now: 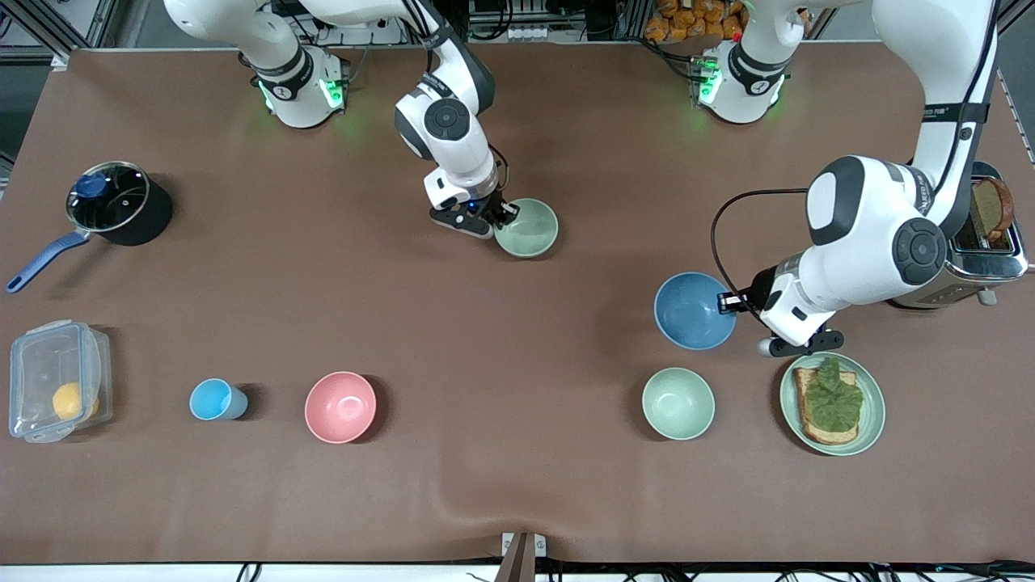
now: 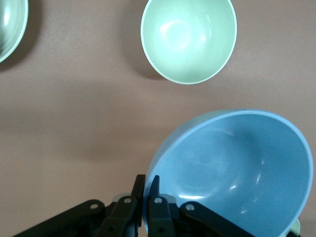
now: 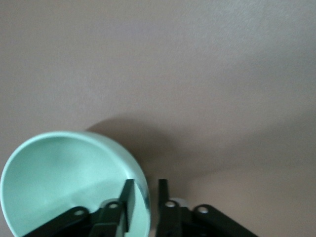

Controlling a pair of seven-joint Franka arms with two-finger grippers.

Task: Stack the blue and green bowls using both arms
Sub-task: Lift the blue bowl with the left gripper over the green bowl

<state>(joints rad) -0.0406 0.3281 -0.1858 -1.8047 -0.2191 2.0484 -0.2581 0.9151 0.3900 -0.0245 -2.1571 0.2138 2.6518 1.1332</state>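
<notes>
Brown table [image 1: 517, 485]: left pincer [image 1: 728, 303] clamps blue bowl [image 1: 691, 311]; right pincer [image 1: 503, 213] straddles green bowl [image 1: 530, 228] rim, slack.

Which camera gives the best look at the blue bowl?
The left wrist view: the blue bowl is large at its lower right, the left gripper shut on its rim. The front view shows it whole but small. The right wrist view misses it.

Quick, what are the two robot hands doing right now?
Left gripper: shut on the blue bowl, pinching its rim.
Right gripper: open, fingers astride the green bowl rim, not clamped.
</notes>
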